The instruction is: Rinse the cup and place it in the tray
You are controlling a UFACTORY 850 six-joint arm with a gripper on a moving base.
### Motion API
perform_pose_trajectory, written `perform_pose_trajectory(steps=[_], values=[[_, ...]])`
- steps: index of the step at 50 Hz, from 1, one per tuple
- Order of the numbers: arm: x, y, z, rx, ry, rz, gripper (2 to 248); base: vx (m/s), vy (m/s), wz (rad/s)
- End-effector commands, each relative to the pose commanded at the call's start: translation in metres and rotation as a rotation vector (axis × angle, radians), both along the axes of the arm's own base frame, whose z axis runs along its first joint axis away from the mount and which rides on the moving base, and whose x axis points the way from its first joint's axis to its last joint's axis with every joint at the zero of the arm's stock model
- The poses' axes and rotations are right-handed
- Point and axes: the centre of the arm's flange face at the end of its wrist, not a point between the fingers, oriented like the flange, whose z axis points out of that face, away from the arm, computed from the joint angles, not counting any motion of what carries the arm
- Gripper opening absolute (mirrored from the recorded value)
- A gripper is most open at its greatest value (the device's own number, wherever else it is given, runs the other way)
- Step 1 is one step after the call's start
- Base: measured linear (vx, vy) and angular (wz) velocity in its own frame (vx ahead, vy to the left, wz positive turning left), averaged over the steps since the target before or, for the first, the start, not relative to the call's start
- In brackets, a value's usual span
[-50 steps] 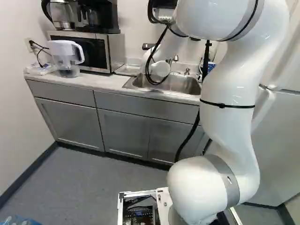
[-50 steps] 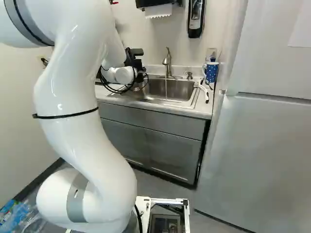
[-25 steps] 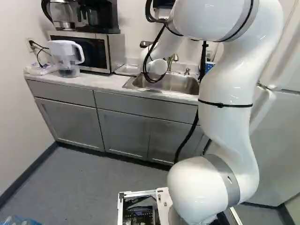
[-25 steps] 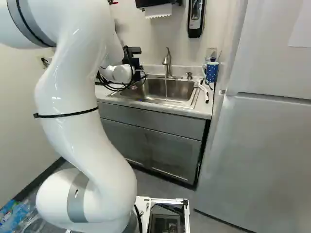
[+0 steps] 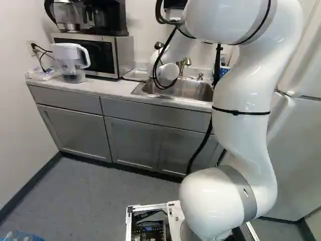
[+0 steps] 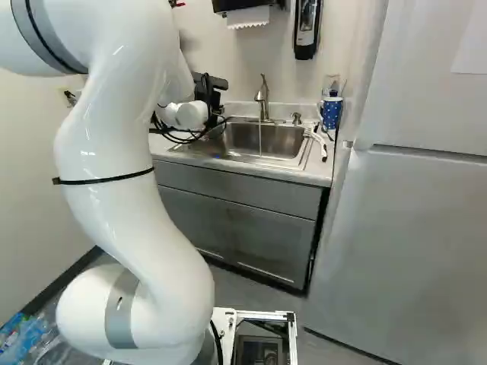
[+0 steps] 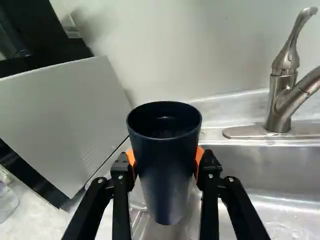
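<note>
In the left base view, a shallow tray (image 5: pixel 136 75) is seen between the microwave (image 5: pixel 124 54) and the sink (image 5: pixel 193 91). In the right base view, a thin stream of water (image 6: pixel 260 140) is let down from the faucet (image 6: pixel 263 97); whether the rinsing is completed cannot be told. In the wrist view, the dark cup (image 7: pixel 167 177) is gripped from both sides by the gripper (image 7: pixel 165 159) — opened only to the cup's width — beside the faucet. The placing is still to be done.
</note>
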Motion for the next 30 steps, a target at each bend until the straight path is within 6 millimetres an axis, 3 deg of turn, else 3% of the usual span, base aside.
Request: perform_pose_trajectory(steps=[30], values=[[0.0000,0.0000,0.0000,0.311,0.034,-0.041,125,0.000,0.000,0.000]])
